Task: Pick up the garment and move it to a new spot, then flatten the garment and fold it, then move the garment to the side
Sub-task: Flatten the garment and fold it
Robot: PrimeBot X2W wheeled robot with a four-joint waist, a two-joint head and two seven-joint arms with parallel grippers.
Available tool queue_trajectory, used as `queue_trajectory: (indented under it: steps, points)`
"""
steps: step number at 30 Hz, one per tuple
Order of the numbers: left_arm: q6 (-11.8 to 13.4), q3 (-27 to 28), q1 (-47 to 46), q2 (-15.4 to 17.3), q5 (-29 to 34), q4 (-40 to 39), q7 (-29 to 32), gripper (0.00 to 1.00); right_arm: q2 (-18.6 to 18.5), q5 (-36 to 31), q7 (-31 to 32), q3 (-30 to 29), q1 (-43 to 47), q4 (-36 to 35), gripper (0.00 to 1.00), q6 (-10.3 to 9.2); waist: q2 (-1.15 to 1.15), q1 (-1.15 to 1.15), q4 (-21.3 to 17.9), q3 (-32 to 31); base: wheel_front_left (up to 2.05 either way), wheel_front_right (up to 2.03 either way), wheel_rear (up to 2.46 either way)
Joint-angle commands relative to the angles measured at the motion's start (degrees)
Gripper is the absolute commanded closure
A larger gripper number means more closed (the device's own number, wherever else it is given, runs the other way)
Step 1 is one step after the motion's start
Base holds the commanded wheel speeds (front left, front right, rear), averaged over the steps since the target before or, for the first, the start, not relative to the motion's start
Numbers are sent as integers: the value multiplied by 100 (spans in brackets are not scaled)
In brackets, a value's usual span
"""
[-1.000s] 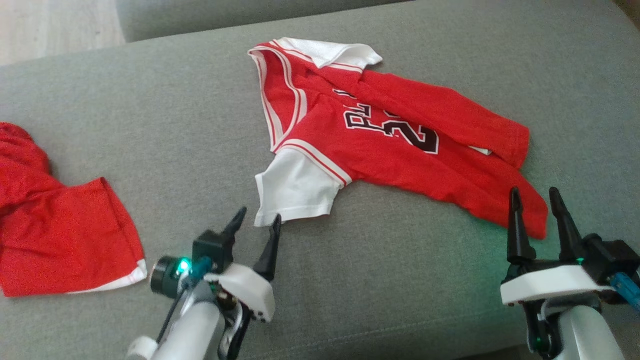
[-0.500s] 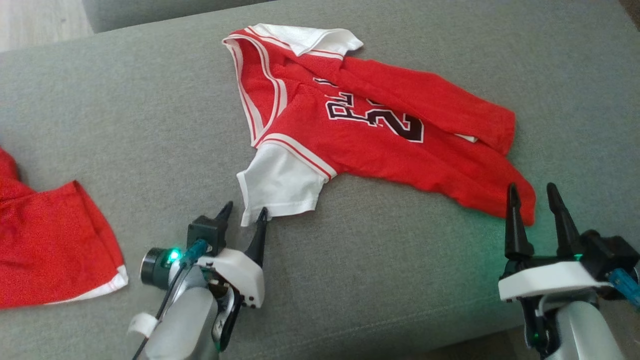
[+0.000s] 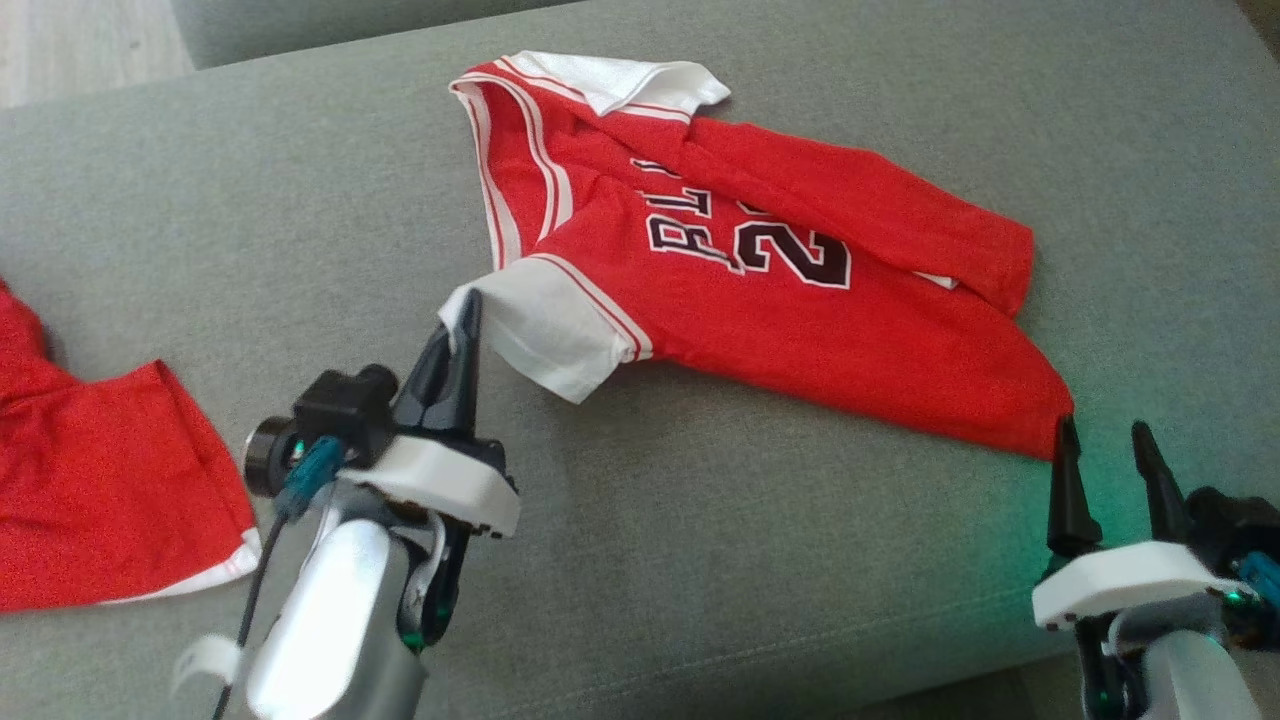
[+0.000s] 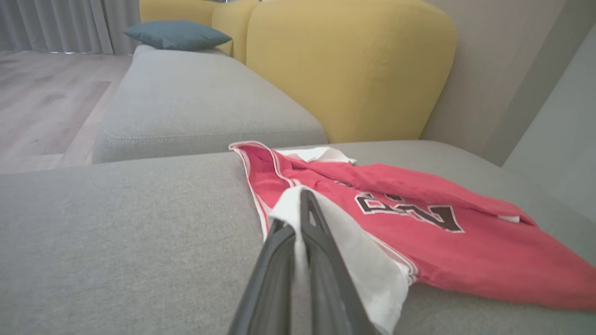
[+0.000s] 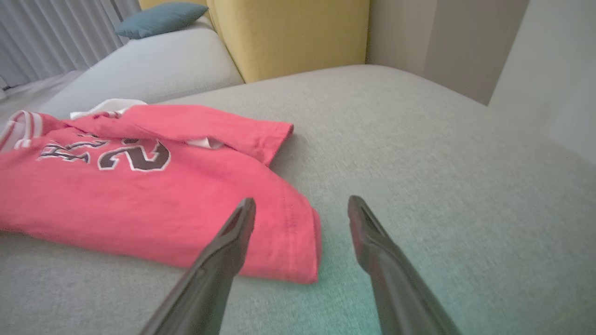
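Now: left gripper (image 3: 466, 305) pinched shut on the white sleeve (image 3: 545, 330) of the red mesh basketball jersey (image 3: 800, 310), raised off the grey fabric sofa seat (image 3: 750, 560). Right gripper (image 3: 1103, 430) spread, hem corner (image 3: 1045, 440) just ahead of its fingertips. Best to clamp that corner, then draw both ends apart evenly, keeping low.

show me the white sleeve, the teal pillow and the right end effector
white sleeve (image 3: 548, 335), head view, middle of the white cloth
teal pillow (image 4: 177, 35), left wrist view, centre of the pillow
right end effector (image 3: 1104, 426), head view, midway between its fingertips

2nd red cloth (image 3: 110, 480) cut off at L edge; jersey (image 3: 800, 320) lettering partly hidden under fold
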Motion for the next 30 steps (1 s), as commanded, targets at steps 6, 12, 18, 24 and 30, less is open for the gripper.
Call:
queue_trajectory:
  steps: [6, 12, 18, 24, 30]
  points:
    - [-28, 363, 242, 47, 95, -826, -29, 100, -32, 207, 239, -68, -312, 349, 0, 37, 0, 0, 136, -92, 0, 0, 0]
    - [-46, 322, 354, 47, 122, -892, -29, 100, -32, 597, 426, 70, -427, 777, 0, 37, 0, 0, 188, -104, 0, 0, 0]
    - [-19, 308, 357, 47, 120, -917, -29, 100, -32, 725, 496, 244, -525, 1044, 0, 37, 0, 0, 200, -76, 0, 0, 0]
    - [-16, 270, 328, 47, 135, -925, -29, 100, -32, 743, 397, 380, -699, 1277, 0, 37, 0, 0, 225, -34, 0, 0, 0]
    - [-25, 244, 290, 47, 127, -913, -29, 100, -32, 761, 366, 571, -794, 1493, 100, 37, 0, 0, 293, 3, 0, 0, 0]
